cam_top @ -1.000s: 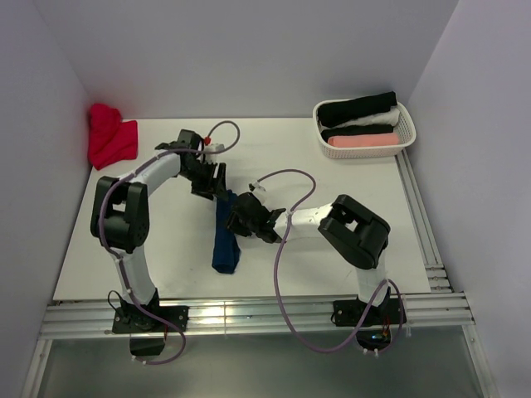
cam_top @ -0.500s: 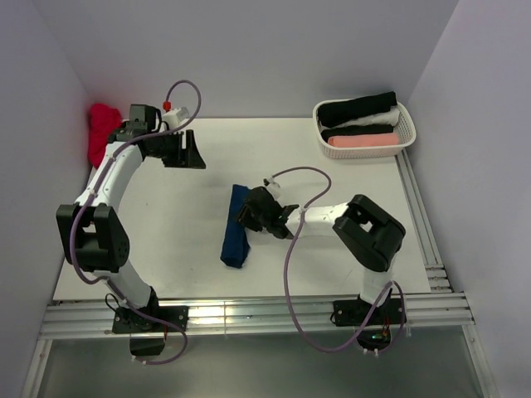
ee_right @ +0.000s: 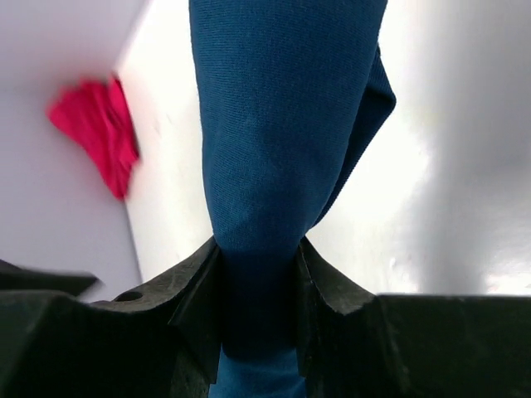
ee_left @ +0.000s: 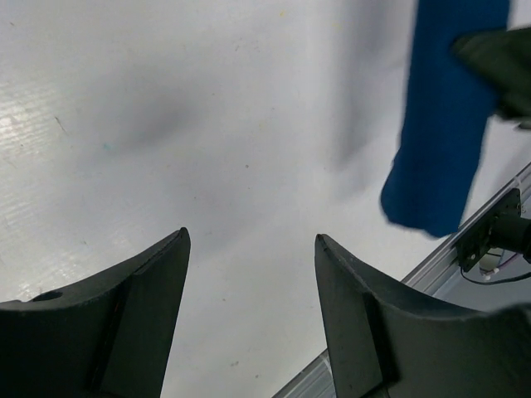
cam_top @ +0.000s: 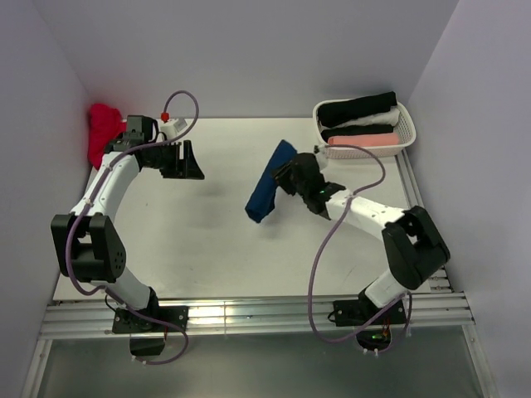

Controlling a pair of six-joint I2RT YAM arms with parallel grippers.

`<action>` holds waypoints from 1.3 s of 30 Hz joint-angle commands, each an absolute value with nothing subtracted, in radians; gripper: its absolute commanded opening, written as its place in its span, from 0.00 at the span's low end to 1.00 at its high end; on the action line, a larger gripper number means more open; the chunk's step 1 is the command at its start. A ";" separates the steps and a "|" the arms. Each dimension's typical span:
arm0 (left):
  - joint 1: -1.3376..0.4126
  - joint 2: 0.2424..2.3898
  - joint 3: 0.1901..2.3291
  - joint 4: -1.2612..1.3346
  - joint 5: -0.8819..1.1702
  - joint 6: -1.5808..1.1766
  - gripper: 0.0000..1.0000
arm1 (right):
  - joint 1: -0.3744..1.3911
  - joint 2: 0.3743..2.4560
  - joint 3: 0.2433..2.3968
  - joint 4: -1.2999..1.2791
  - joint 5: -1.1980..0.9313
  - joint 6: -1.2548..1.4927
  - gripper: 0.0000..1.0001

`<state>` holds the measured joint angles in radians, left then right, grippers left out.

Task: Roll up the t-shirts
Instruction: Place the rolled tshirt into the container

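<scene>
A rolled navy t-shirt (cam_top: 265,192) hangs tilted above the table's middle, with my right gripper (cam_top: 288,176) shut on its middle. In the right wrist view the navy roll (ee_right: 278,116) is squeezed between both pads, my right gripper (ee_right: 259,249) tight around it. My left gripper (cam_top: 196,162) stands open and empty at the far left, near a crumpled red t-shirt (cam_top: 104,131) in the back left corner. The left wrist view has my left gripper (ee_left: 251,240) over bare table, with the navy roll (ee_left: 440,124) at upper right. The red t-shirt (ee_right: 95,133) also shows in the right wrist view.
A white basket (cam_top: 406,133) at the back right holds rolled black (cam_top: 358,108), white (cam_top: 365,130) and pink (cam_top: 363,141) t-shirts. Walls close in the left, back and right. A metal rail (cam_top: 249,319) runs along the near edge.
My right gripper has lifted the navy roll off the table and carried it back and to the right, toward the basket. My left gripper has drawn away to the far left and stays open.
</scene>
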<state>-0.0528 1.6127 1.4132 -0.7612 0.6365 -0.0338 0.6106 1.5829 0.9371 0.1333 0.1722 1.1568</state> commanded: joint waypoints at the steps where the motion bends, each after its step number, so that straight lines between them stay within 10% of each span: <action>1: -0.049 1.571 1.391 -0.723 0.680 -0.012 0.67 | 0.519 1.453 0.954 0.109 0.242 1.140 0.00; 18: -0.054 1.624 1.385 -0.722 0.695 -0.011 0.66 | -0.110 1.612 1.175 0.163 0.270 1.302 0.00; 39: -0.066 1.727 1.479 -0.750 0.637 -0.011 0.66 | -0.144 2.292 1.785 0.178 0.244 1.405 0.00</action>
